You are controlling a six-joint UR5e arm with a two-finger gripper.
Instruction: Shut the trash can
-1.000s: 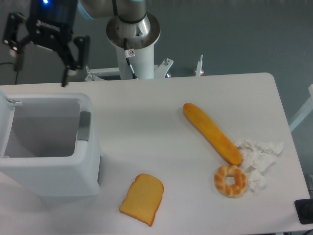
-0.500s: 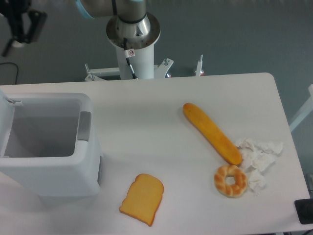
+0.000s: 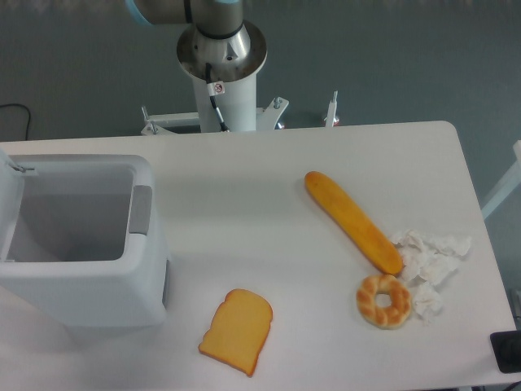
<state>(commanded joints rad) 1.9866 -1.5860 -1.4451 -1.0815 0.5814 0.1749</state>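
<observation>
Occupying the left of the white rectangular surface [image 3: 269, 204], the large boxy white plastic trash can [image 3: 81, 281] stands open, lid [image 3: 6, 204] raised at its left edge. Long golden baguette [image 3: 352, 220], toast slice [image 3: 237, 331], ring-shaped roll [image 3: 383, 300] lie right. Tool out of frame; no writing legible.

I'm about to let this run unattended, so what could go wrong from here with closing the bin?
1. The pincer is out of view, so its approach to the lid cannot be checked.
2. The trash can stands open at the table's left edge with its lid swung out past the frame; a hard push might shift the bin.
3. The bread slice lies close beside the bin and could get knocked.
</observation>
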